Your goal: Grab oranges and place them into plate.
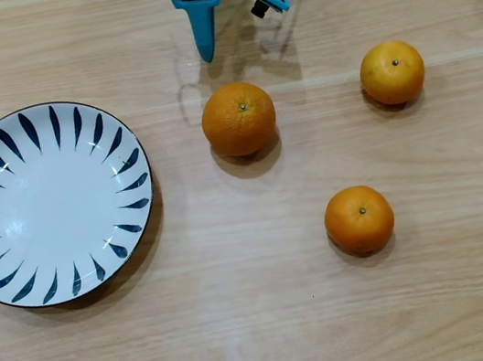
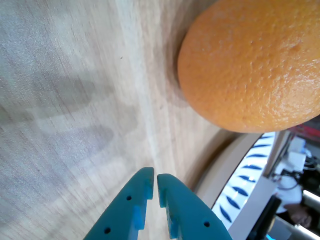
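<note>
Nearest orange [image 1: 239,119] sits on the counter [image 1: 266,325] just below the gripper [image 1: 207,55] in overhead view, not touching. Other two oranges lie farther right; plate [image 1: 16,274] lower-left, empty. Gripper [image 2: 153,179] fingers nearly together, holding nothing.

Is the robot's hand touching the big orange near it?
Apart. The overhead view shows bare table between the hand and the big orange.
</note>
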